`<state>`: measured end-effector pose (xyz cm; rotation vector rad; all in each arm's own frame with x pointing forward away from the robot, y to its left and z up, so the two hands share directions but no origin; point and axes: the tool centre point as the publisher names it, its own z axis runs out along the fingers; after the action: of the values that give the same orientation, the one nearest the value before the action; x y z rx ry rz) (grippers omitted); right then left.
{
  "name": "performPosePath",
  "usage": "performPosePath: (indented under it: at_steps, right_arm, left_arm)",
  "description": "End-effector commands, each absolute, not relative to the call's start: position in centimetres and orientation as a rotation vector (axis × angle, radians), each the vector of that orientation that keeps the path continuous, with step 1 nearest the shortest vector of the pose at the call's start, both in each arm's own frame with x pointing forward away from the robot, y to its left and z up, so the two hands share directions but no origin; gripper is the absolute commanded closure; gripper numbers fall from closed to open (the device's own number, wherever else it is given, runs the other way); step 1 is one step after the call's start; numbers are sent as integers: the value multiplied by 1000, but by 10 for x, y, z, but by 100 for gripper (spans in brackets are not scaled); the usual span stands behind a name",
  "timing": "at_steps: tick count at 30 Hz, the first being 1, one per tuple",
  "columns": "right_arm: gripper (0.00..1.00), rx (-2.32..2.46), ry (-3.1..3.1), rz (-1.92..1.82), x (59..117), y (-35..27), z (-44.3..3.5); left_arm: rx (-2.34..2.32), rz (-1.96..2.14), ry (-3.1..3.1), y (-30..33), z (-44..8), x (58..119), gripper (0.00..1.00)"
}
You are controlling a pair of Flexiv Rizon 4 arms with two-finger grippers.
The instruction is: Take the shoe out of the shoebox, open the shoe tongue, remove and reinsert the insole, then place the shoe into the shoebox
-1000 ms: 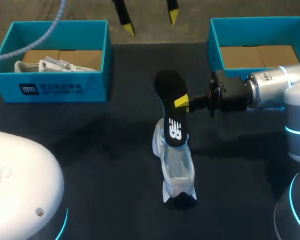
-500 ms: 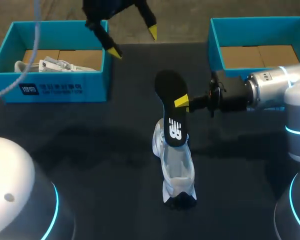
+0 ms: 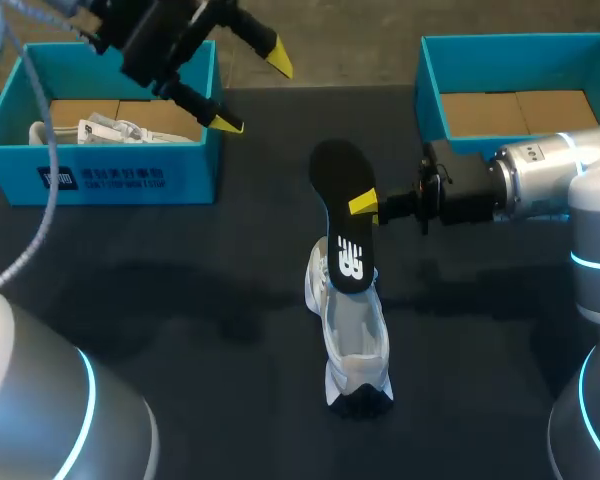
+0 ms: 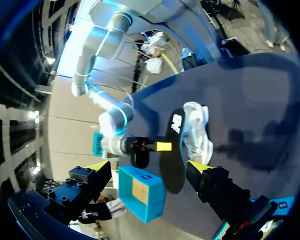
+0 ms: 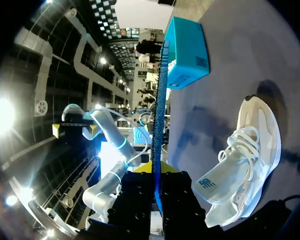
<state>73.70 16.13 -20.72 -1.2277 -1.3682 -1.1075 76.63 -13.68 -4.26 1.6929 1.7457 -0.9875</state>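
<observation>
Insole [image 3: 338, 180] removal seemed in hand: the right end effector [image 3: 361, 205] pinched it above the white sneaker [image 3: 355, 340] on the worktop [image 3: 180, 300]. The left end effector [image 3: 254, 91] gaped empty. Next, reinsertion likely called for lining the insole up with the shoe's opening.

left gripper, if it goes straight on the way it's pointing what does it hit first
Probably the black insole, held upright by the right gripper by the white shoe. The left wrist view shows it roughly ahead of the open left gripper, though depth is unclear.
</observation>
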Motion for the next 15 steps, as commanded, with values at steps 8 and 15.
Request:
performPosePath:
  at_steps: [8, 15]
  right_arm:
    - [100, -1230, -1371, -1104, 737, 162, -207]
    - [100, -1230, -1371, -1104, 737, 162, -207]
  left_arm:
    - [1379, -1207, 1437, -113, -84, 748, 0]
    - [1260, -1280, 1361, -102, -117, 752, 0]
